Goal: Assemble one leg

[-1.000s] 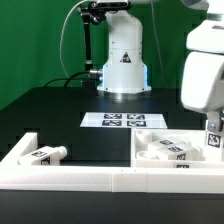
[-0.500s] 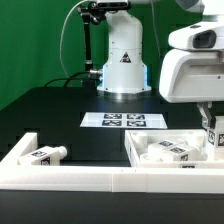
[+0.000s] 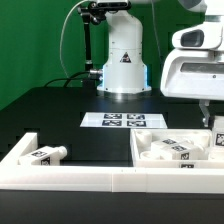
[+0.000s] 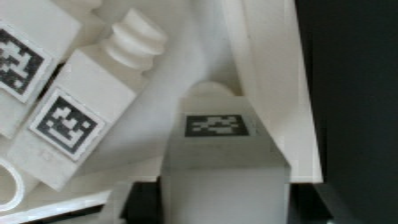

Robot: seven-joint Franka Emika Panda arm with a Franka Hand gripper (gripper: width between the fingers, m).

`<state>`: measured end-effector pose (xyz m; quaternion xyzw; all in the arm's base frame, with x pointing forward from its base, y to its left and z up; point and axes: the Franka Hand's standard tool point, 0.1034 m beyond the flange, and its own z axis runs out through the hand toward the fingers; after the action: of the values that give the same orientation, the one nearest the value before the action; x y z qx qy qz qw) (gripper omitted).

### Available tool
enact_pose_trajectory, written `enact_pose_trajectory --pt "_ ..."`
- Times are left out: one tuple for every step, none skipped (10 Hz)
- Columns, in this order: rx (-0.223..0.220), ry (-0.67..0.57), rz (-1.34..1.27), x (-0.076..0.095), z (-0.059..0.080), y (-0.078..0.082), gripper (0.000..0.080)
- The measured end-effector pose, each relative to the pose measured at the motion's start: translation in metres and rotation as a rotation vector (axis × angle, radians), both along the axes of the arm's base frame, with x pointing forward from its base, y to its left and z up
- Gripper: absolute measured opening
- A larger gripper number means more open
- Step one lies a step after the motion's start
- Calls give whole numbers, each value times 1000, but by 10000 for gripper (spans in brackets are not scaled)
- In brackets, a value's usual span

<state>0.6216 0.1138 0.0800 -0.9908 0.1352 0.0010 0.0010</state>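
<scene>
My gripper point(image 3: 213, 128) is at the exterior view's right, low over the right compartment of the white tray point(image 3: 100, 172). It is shut on a leg point(image 3: 218, 141), a stubby white post with a black-and-white tag. In the wrist view the gripper point(image 4: 222, 205) has this leg point(image 4: 217, 140) filling the gap between the dark fingers point(image 4: 150, 203), tag facing the camera. Several more legs point(image 3: 172, 150) lie in the compartment below; two of them point(image 4: 68, 115) show beside the held one. One further leg point(image 3: 47, 153) lies in the tray's left compartment.
The marker board point(image 3: 122, 120) lies flat on the black table behind the tray. The arm's white base point(image 3: 123, 55) stands behind it, in front of a green backdrop. The tray's rim point(image 4: 267, 60) runs beside the held leg, with black table point(image 4: 356, 100) past it.
The hand has turned. The held leg has stayed low over the tray's right compartment.
</scene>
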Motion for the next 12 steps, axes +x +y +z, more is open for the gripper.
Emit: enact_pose_trajectory --pt "-3 -3 118 1 0 -1 287" --pt "-3 -3 213 1 0 -1 359" --pt "-3 -3 271 1 0 -1 509" --pt "-3 -3 326 1 0 -1 509" --pt "-3 -3 417 1 0 -1 619" --pt "-3 -3 501 1 0 -1 643" --pt "-9 -3 634 1 0 -3 648" --pt "-15 -2 744 1 0 -3 648" --pt "-15 -1 844 2 1 -3 648" --pt "-15 0 939 3 2 -4 649" --pt "-16 -1 997 4 2 -4 649" --pt "-16 0 1065 3 2 -4 649"
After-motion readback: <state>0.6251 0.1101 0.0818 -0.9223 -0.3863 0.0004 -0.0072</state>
